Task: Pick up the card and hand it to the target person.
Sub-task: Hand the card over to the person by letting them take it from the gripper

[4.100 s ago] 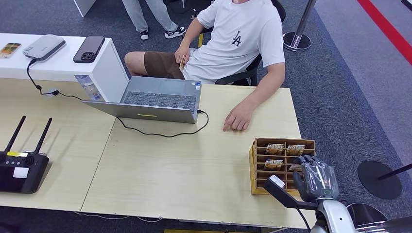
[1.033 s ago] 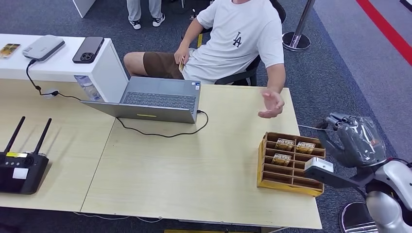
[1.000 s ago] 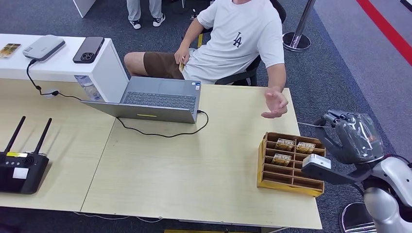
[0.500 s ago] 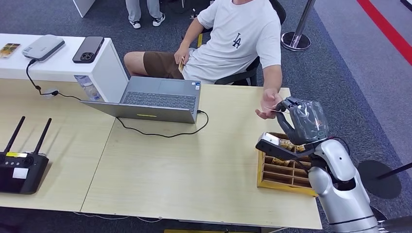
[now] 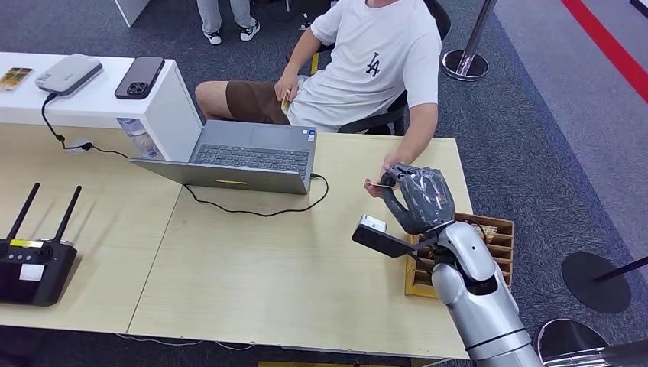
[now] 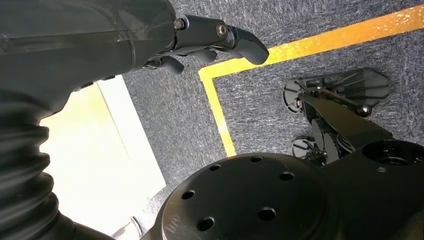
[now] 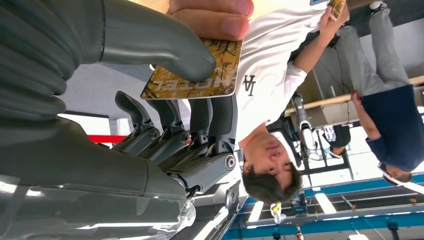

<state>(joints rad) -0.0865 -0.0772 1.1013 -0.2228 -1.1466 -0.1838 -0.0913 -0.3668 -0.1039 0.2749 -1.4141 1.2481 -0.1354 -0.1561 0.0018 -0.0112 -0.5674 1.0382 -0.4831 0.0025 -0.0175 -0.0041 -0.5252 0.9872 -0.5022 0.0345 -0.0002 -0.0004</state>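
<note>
My right hand (image 5: 419,197) is raised above the table's right side, in front of a seated person in a white T-shirt (image 5: 382,61). It pinches a thin brown-gold "HOTEL" card (image 7: 200,75) between the thumb (image 7: 160,45) and the darker fingers (image 7: 200,125). In the head view the card (image 5: 377,184) sticks out to the left of my hand. The person's hand (image 5: 391,170) reaches to it, and their fingertips (image 7: 215,20) touch the card's far edge. My left hand (image 6: 220,40) hangs beside the table over the carpet and holds nothing.
A wooden card box (image 5: 500,233) with several slots sits at the table's right edge, partly behind my right arm. An open laptop (image 5: 244,157) with a black cable lies mid-table. A black controller (image 5: 30,264) is at the left. A phone (image 5: 140,76) lies on the white counter.
My right hand swung left with the card, from beyond the table's right edge, past the card box, to the person's hand. The person's hand came down and left and now touches the card.
</note>
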